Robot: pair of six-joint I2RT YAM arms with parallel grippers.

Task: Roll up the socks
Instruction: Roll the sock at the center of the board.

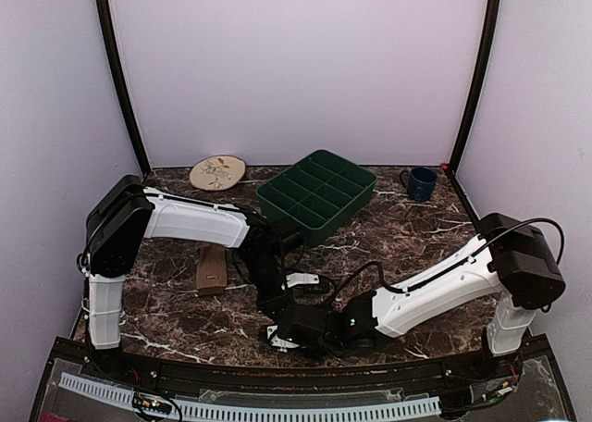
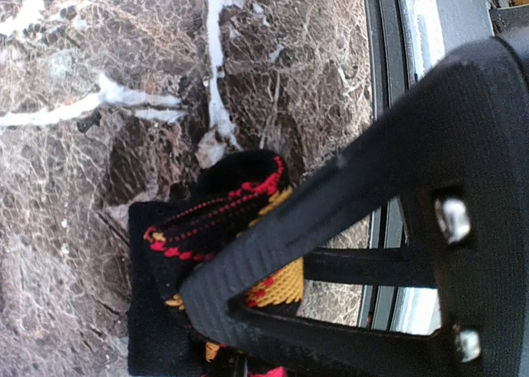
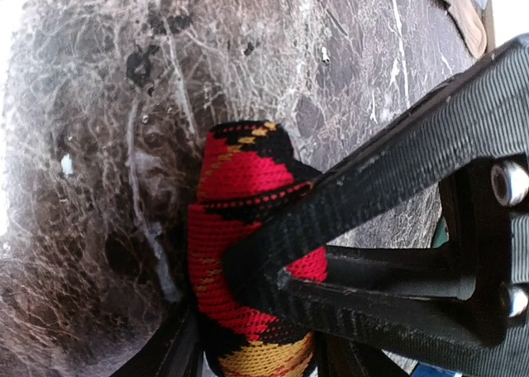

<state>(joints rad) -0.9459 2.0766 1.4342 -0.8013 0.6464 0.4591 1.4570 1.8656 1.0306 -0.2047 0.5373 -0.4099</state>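
Tan sock [image 1: 212, 269] sits apart on the surface [image 1: 416, 237] and looks flat, though it's small in view. Argyle sock [image 3: 240, 178] at the near edge is half-rolled. Your left jaws pinch it nearly closed; right jaws straddle the roll, grip unclear.

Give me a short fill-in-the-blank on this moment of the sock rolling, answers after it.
1. The argyle sock, between the fingers of the right gripper, is black, yellow and ___.
2. The tan-brown sock lies on the table beside the ___ arm.
3. The mug at the far right is ___.
4. In the top view, the plate stands to the ___ of the green tray.
Missing words: red; left; blue; left.
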